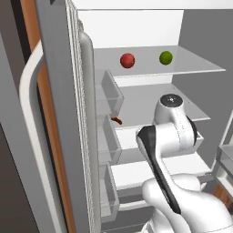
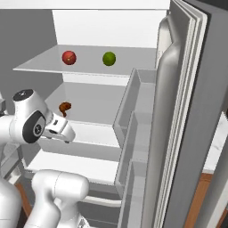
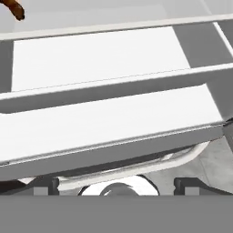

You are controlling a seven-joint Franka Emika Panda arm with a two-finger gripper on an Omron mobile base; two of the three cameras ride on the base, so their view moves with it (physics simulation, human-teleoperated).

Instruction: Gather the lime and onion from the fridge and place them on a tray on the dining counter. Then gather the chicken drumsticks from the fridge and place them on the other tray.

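My claw [image 3: 116, 184], spread wide and empty, sits low; reaching up for the lime [image 1: 166, 57] risks clipping shelves.

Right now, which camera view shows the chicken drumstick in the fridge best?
The right base view: the chicken drumstick lies whole and unhidden on the middle shelf, below the onion. In the left base view only a brown sliver shows past the door bins. The hand view catches just its end at the top-left corner.
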